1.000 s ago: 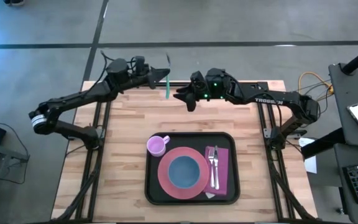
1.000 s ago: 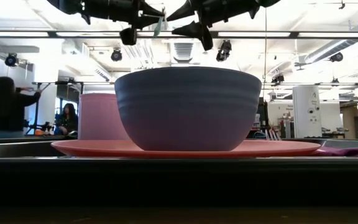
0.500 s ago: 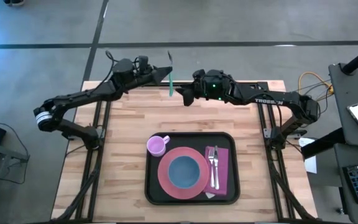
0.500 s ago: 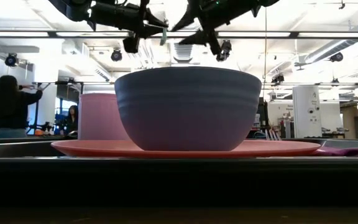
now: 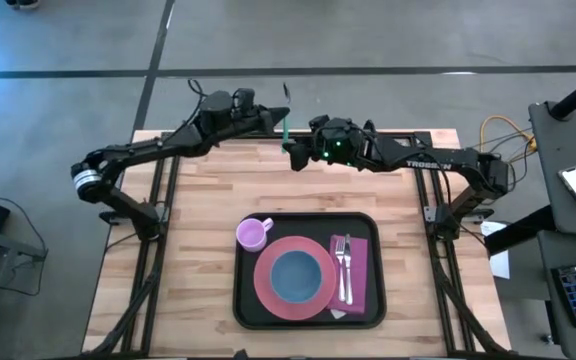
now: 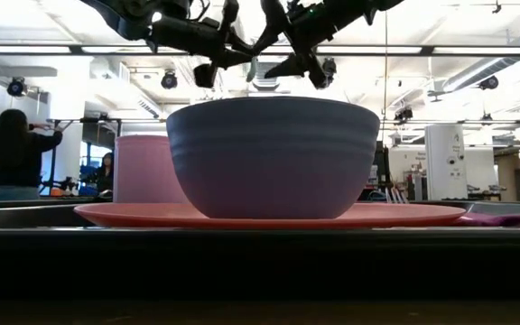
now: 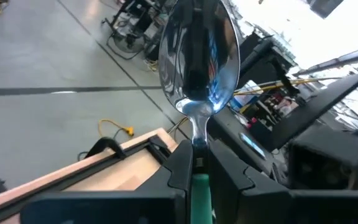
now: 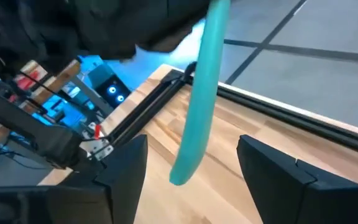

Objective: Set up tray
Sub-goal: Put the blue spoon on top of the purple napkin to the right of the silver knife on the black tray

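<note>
Fingers of the left gripper [image 7: 194, 171] clamp a teal-handled spoon [image 7: 197, 68] above the table's [image 5: 188, 250] far edge; right gripper [image 8: 191, 180] fingers spread around its handle; on the tray [image 5: 308, 318], near centre, cup [image 5: 252, 235], plate [image 5: 268, 290], bowl [image 5: 297, 275], napkin [image 5: 356, 270] and fork [image 5: 343, 265] sit placed; seemingly only the spoon remains.

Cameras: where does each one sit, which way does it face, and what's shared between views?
High view: overhead, straight down on the table; both arms meet at the far edge above the tray.
Low view: table height, level across the bowl into the room; arms overhead.
Left wrist view: on the left arm, past the left claw shut on the spoon.
Right wrist view: on the right arm; the right claw open around the spoon's teal handle.
Shared: the spoon appears in every view.
</note>
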Tool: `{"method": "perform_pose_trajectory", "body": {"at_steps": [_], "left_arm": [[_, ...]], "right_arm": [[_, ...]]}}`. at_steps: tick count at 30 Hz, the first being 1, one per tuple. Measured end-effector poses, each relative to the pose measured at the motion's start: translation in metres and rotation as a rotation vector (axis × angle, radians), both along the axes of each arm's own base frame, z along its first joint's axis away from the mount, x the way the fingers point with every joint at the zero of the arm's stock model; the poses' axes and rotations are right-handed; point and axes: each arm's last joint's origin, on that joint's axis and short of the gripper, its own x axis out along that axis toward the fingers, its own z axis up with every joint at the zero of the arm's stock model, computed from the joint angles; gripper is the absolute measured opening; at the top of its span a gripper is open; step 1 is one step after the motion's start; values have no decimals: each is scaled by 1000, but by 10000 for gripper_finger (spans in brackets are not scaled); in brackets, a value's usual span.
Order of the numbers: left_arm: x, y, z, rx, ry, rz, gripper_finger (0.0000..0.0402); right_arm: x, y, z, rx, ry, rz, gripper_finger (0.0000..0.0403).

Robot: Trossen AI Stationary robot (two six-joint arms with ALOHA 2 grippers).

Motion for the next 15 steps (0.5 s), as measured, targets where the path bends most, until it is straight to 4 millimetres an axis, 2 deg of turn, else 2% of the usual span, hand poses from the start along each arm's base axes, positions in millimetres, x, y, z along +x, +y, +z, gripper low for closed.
{"method": "perform_pose_trajectory", "body": {"at_steps": [5,15], "left_arm": [[10,4,8,38,1,-36,14],[13,6,5,35,17,-58,15]], "right_arm": [[1,-2,-4,-15,22,-49,239],[0,-3,-5,-14,27,-92,208]]}}
